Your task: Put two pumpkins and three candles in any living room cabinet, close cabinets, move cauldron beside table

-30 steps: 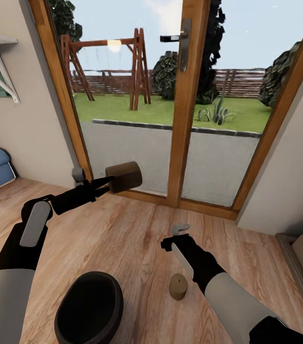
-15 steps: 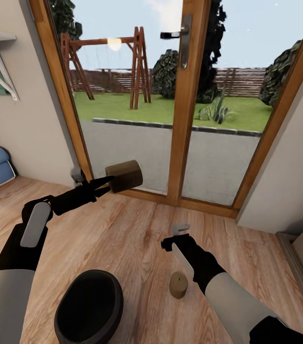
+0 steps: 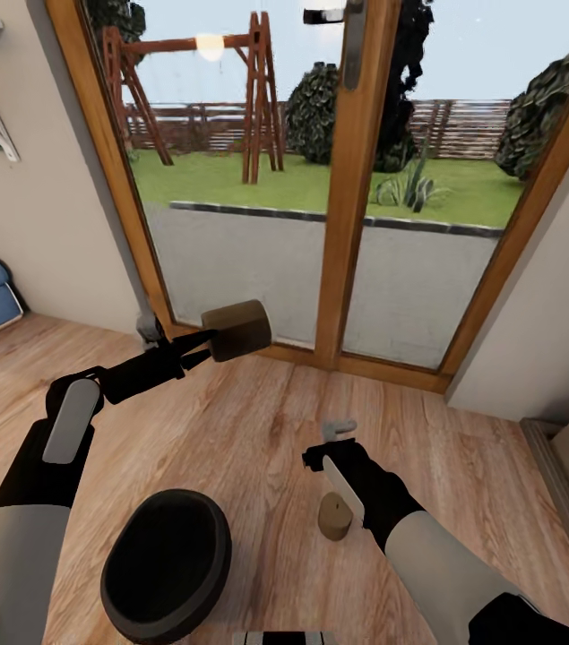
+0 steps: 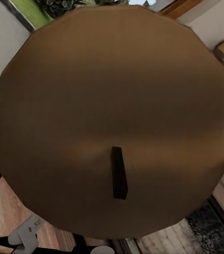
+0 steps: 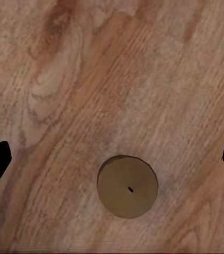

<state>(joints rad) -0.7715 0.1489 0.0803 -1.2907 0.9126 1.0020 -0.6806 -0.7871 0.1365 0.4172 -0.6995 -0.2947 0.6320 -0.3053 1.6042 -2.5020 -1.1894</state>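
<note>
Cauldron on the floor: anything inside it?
The cauldron stands on the wooden floor, mouth up. Its interior reads as plain black; nothing shows inside, though the dark bottom could hide something small.

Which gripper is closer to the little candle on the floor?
The right gripper. It hangs open just above the floor candle, which the right wrist view sees between its fingertips. The left gripper is up by the glass door, holding another candle.
</note>
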